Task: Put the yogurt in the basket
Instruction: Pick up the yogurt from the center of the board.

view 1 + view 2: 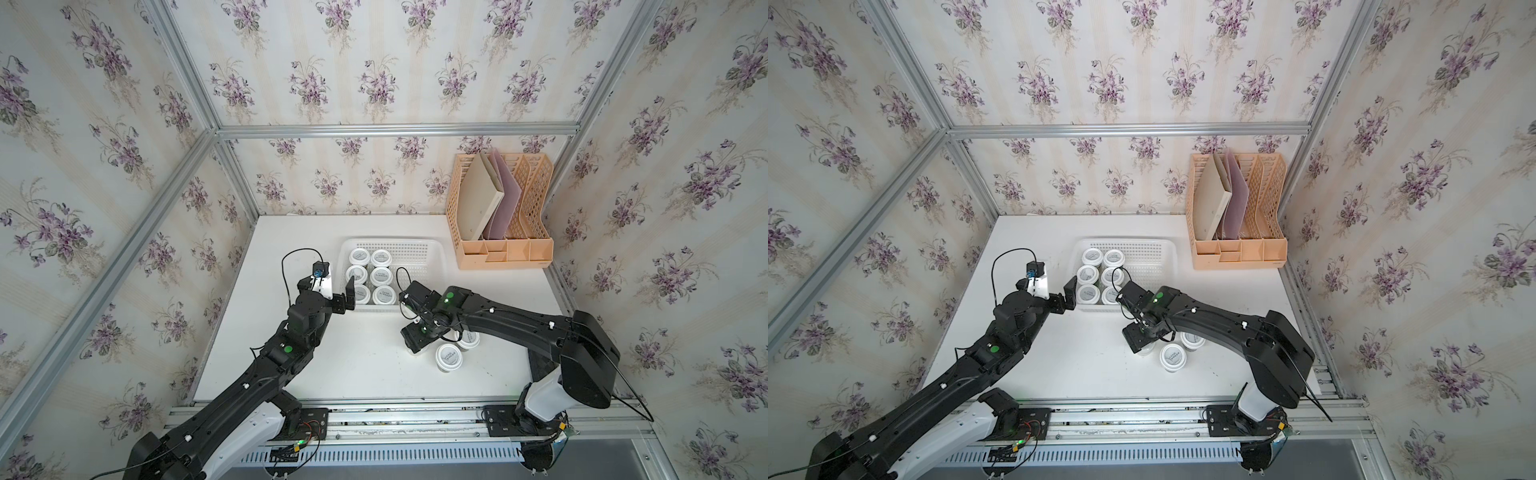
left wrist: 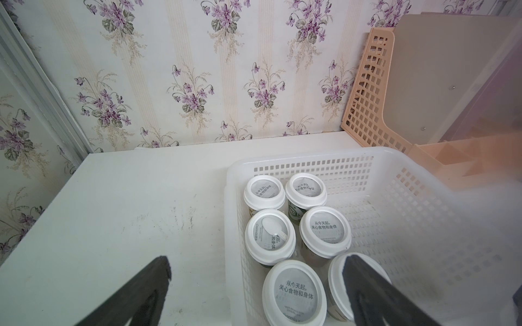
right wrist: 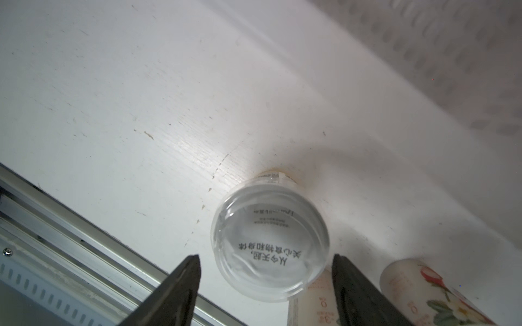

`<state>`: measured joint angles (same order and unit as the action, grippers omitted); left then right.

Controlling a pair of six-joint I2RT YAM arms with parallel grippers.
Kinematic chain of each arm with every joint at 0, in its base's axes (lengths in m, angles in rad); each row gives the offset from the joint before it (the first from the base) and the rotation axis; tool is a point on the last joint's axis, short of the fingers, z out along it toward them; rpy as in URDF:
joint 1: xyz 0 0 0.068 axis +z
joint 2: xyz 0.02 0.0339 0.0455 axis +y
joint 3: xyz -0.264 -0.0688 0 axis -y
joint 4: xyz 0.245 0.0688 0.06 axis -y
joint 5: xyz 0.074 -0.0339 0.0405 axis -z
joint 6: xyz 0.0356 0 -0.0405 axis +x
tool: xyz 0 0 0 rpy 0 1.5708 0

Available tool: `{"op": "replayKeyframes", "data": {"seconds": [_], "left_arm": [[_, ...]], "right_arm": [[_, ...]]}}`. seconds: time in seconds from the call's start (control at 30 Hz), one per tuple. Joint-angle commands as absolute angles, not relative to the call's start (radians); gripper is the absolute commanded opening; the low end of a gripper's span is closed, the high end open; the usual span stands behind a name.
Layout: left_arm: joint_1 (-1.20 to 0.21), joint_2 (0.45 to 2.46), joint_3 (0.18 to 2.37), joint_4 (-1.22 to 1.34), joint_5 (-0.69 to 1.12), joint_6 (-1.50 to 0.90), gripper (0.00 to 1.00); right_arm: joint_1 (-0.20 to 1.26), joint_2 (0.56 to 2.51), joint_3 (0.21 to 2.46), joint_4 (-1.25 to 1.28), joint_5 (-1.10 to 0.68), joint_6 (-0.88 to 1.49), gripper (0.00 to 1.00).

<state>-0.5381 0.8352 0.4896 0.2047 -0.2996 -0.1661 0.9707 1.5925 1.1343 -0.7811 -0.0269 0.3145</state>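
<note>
The white basket [image 1: 411, 253] [image 2: 423, 225] sits mid-table with several yogurt cups [image 1: 381, 276] [image 2: 293, 290] standing in its left half. My left gripper [image 1: 330, 289] [image 2: 258, 265] is open and straddles the basket's left wall, one finger outside over the table, the other above a near cup. Three more yogurt cups stand on the table to the right: two in plain sight [image 1: 449, 357] [image 1: 467, 338], a third [image 3: 269, 242] mostly hidden under my right gripper [image 1: 415, 340] in both top views. My right gripper [image 3: 265, 262] is open, its fingertips either side of that cup's lid with gaps showing.
A peach-orange file rack [image 1: 503, 208] holding folders stands at the back right corner, close beside the basket. Wallpapered walls close in the table on three sides. A metal rail [image 1: 374, 419] with both arm bases runs along the front edge.
</note>
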Motion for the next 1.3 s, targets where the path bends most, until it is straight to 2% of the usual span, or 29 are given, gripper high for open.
{"op": "replayKeyframes", "data": {"seconds": [0.0, 0.2, 0.67, 1.27], "left_arm": [[-0.538, 0.834, 0.492, 0.224, -0.302, -0.166, 0.99], [-0.538, 0.837, 0.493, 0.226, -0.303, -0.166, 0.99], [-0.538, 0.835, 0.491, 0.223, -0.305, -0.165, 0.99], [-0.537, 0.833, 0.491, 0.222, -0.311, -0.167, 0.99]], "right_arm": [[0.979, 1.597, 1.124, -0.77, -0.019, 0.33, 0.79], [0.982, 1.605, 1.109, -0.755, -0.023, 0.334, 0.78], [0.982, 1.62, 1.109, -0.745, -0.017, 0.336, 0.69], [1.008, 1.554, 1.233, -0.743, -0.111, 0.297, 0.67]]}}
